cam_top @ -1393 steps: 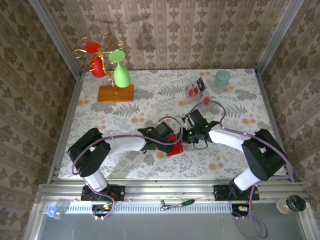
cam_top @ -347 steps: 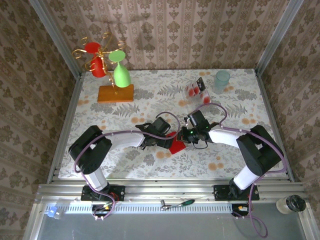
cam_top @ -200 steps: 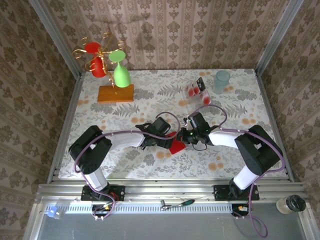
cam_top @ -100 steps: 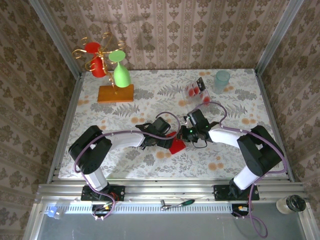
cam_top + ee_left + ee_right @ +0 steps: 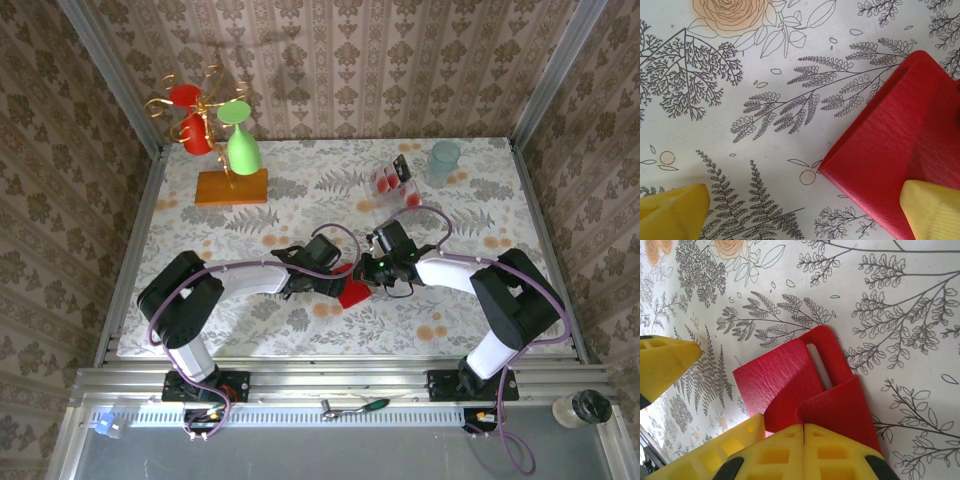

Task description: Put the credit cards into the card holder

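Two grippers sat at the wallet [image 5: 353, 293], centre of the top view, on the floral table [image 5: 480, 300]. Left gripper [image 5: 337, 282] was on its left side, right gripper [image 5: 369, 276] just above and to its right, both close against the red leather

Left wrist view: left gripper [image 5: 802, 212] was released and spread wide. One yellow fingertip [image 5: 672, 210] sat in the lower left corner over bare cloth, the other at lower right over the wallet [image 5: 900, 140]. Wallet was at the right side of that frame, its fold edge running diagonally, with one flap raised off the other

Right wrist view: right gripper [image 5: 804, 435] was clenched, pads pressed flat together at bottom centre. Wallet [image 5: 785, 380] lay mid-frame, partly folded, with its right flap curling up towards the pads. The flap edge ran to the seam between them, but I could not tell whether the leather was actually pinched. A pale strip [image 5: 819, 365] showed in a slot near the wallet's upper edge; card or lining, could not tell. Two more yellow fingertips [image 5: 665, 362], at the left edge and lower left, flanked the wallet's left corner

A clear plastic container with round red things sat upper right of centre in the top view, well apart from the wallet, just left of a pale green cup [image 5: 444, 160]. An orange block [image 5: 231, 186] was at upper left
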Robot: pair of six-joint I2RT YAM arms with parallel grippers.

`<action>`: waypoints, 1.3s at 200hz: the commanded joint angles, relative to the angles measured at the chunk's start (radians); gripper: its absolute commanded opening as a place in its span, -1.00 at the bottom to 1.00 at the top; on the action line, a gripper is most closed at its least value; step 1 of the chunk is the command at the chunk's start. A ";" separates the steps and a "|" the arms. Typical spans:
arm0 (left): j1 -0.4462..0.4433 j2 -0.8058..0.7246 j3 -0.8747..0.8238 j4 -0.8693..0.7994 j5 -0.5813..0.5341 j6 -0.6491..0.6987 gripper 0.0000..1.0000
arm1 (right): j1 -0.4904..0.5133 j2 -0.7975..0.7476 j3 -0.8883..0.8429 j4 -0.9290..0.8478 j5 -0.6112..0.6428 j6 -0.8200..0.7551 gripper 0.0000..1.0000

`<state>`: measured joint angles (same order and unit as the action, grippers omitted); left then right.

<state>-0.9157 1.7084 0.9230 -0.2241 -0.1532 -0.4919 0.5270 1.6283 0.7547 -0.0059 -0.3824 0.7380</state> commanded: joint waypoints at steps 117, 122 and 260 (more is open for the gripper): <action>-0.005 0.046 -0.026 -0.043 -0.014 0.030 1.00 | 0.013 0.005 -0.100 0.008 0.013 0.014 -1.00; -0.006 0.046 -0.026 -0.043 -0.014 0.030 1.00 | 0.013 0.005 -0.097 0.006 0.012 0.013 -1.00; -0.006 0.044 -0.034 -0.039 -0.013 0.026 1.00 | -0.011 -0.034 -0.020 0.002 -0.033 0.024 -1.00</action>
<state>-0.9157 1.7084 0.9226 -0.2241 -0.1532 -0.4919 0.5186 1.5997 0.7341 0.0162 -0.3962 0.7452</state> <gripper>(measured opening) 0.999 0.064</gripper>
